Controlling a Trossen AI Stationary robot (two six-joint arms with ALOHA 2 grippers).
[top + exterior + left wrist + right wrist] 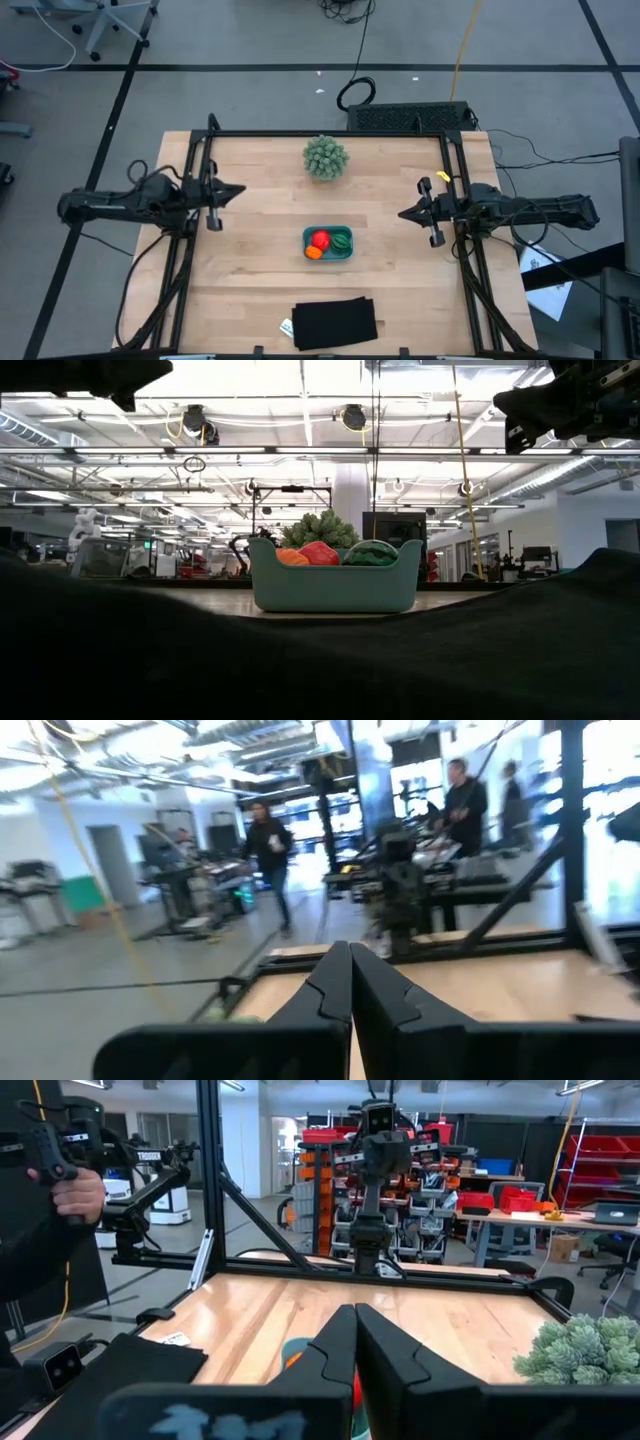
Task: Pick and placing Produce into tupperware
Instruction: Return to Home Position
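Observation:
The teal tupperware point(329, 257) stands at the table's middle. In it lie the produce pieces: the red one point(319, 239), the orange ball point(313, 252) and the dark green striped one point(342, 240). In the low view they show above the tub's rim point(333, 585). My left gripper point(240, 190) hovers shut at the table's left side, pointing level toward the right. My right gripper point(402, 213) hovers shut at the right side, pointing toward the left. Both are well clear of the tub and hold nothing point(351, 982) point(355, 1342).
A pale green spiky ball point(326, 157) sits behind the tub toward the far edge. A black flat rectangle point(335, 322) lies at the near edge. Black frame rails point(330, 134) run along the far, left and right sides. A person's hand point(70, 1190) shows beyond the table.

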